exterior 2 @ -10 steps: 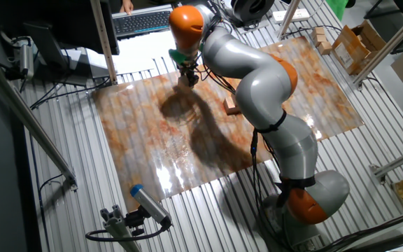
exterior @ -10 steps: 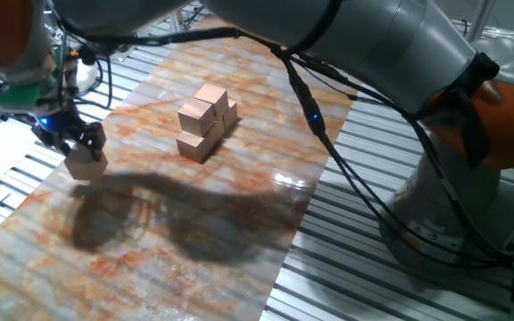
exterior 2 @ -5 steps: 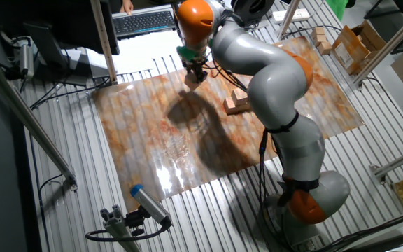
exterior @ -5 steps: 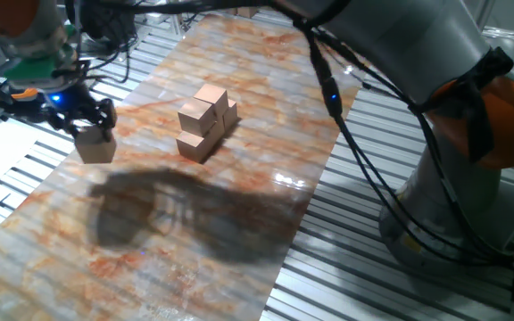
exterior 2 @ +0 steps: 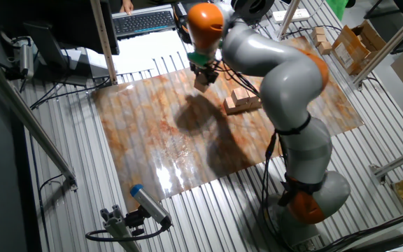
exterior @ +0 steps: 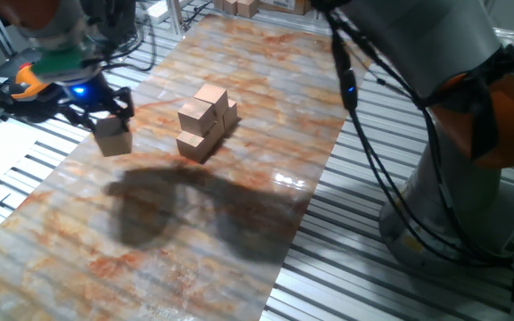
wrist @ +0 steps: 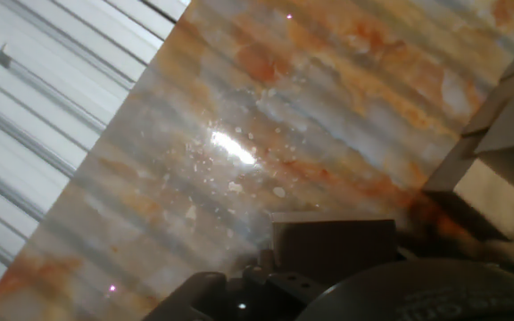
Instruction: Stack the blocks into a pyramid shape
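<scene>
Far left in one fixed view, the gripper [exterior: 105, 120] is carrying a tan block [exterior: 112, 139], fingers clamped on its upper part, block hanging clear of the marbled mat [exterior: 239, 107]. Its shadow is lying on the mat below and to the right, well apart from the block, so it looks to be at carry height, not placing height.

Right of it, near but not touching, the partial pyramid [exterior: 205, 120] is sitting on the mat: tan cubes in a row with at least one raised on top. Exact cube count per level is hard to tell from this angle. Further right, the grey arm [exterior: 418, 53] is arching over the mat edge.

In the other fixed view the gripper [exterior 2: 203, 73] is hanging left of the pile [exterior 2: 242, 101], again with a gap between. The hand view is showing the held block [wrist: 333, 250] low in frame and the pile's [wrist: 498, 169] stepped faces at the right edge.

Judgement: the step is transport to the pile. To do it well, travel across above the highest cube before descending, square the held block's faces to the row, centre it over the seam of two supporting cubes, lower straight down, release only once seated, then retreat vertically so the fingers are not dragging neighbours.
</scene>
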`<state>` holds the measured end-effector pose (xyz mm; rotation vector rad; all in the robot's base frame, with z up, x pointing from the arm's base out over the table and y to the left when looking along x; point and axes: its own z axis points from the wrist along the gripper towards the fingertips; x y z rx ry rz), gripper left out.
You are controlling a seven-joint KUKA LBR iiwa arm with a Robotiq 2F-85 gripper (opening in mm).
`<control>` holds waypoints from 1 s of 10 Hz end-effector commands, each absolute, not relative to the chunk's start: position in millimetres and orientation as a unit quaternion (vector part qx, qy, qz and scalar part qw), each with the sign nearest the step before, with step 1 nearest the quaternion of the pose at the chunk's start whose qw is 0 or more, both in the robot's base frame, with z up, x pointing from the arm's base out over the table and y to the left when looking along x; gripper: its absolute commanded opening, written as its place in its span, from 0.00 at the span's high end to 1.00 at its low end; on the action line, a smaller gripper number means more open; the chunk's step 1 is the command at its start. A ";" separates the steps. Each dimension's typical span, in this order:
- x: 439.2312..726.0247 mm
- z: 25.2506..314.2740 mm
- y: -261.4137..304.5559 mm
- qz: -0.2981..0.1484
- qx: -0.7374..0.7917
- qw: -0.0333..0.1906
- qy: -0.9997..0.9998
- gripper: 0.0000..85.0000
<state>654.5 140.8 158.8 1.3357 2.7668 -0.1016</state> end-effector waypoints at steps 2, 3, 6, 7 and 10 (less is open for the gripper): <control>650.2 160.0 136.8 -0.023 0.256 0.039 0.966 1.00; 647.0 161.4 134.0 -0.022 0.207 0.041 0.977 1.00; 640.9 159.8 125.7 -0.027 0.088 0.043 0.995 1.00; 637.7 156.4 118.7 -0.020 0.047 0.045 0.998 1.00; 632.1 154.8 104.6 0.031 -0.029 0.051 0.998 1.00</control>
